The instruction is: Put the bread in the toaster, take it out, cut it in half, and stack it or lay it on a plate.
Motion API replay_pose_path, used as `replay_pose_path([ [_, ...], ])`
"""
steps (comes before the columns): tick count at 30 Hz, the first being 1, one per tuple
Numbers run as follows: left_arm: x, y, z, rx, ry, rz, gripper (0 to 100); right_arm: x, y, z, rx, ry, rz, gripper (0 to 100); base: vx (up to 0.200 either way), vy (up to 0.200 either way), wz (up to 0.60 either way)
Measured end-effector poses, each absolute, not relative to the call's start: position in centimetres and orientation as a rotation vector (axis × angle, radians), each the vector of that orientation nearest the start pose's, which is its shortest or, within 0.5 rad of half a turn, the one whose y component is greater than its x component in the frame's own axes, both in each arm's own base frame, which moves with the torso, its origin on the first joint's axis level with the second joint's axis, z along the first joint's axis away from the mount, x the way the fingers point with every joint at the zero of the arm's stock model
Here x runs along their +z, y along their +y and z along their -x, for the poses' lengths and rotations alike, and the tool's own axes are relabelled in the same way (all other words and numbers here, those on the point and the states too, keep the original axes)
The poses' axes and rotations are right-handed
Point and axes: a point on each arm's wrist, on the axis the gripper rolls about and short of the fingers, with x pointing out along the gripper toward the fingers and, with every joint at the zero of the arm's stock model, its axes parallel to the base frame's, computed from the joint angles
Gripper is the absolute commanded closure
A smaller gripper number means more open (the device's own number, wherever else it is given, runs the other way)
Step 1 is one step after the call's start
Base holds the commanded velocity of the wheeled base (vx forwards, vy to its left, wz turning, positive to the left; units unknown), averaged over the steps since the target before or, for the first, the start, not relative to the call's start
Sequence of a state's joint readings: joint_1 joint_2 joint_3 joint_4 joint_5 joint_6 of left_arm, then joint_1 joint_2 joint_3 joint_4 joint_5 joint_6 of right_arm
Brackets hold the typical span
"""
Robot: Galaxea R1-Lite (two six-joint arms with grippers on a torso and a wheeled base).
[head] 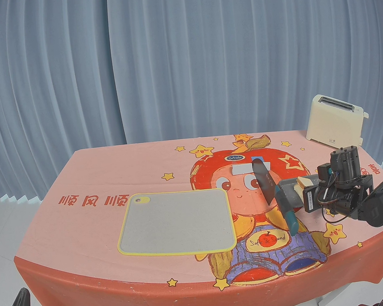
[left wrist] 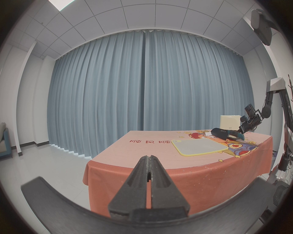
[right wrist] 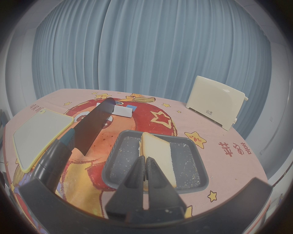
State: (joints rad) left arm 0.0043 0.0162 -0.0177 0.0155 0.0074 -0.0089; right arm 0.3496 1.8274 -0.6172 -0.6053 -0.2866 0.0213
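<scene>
A slice of bread (right wrist: 158, 152) lies in a dark grey tray (right wrist: 186, 166) on the table's right side, also seen from the head as bread (head: 307, 180) in the tray (head: 288, 182). My right gripper (right wrist: 145, 163) is shut and hovers at the near edge of the slice, with nothing between its fingers; from the head it shows as the right gripper (head: 304, 193). The cream toaster (head: 335, 122) stands at the back right, its slot empty. My left gripper (left wrist: 149, 161) is shut, low and off the table's left front corner.
A knife (head: 271, 184) with a dark blade and teal handle lies just left of the tray, blade raised toward a small white block (head: 250, 168). A grey cutting board (head: 177, 222) with a yellow rim lies at the table's middle front.
</scene>
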Motion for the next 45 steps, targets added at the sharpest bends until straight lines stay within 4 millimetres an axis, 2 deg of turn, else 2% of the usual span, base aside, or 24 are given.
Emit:
replay_pose_path([
  [14,7.9,0.0,2.3,0.011,0.014,0.009,100,9.6,9.8,-27.5,0.067,0.572,0.168,100,0.000,0.000,0.00],
  [15,7.9,0.0,2.3,0.012,0.014,0.009,100,9.6,9.8,-27.4,0.070,0.572,0.169,0,0.000,0.000,0.00],
  [45,7.9,0.0,2.3,0.012,0.014,0.009,100,10.6,9.8,-26.9,0.076,0.539,0.159,0,0.000,0.000,0.00],
])
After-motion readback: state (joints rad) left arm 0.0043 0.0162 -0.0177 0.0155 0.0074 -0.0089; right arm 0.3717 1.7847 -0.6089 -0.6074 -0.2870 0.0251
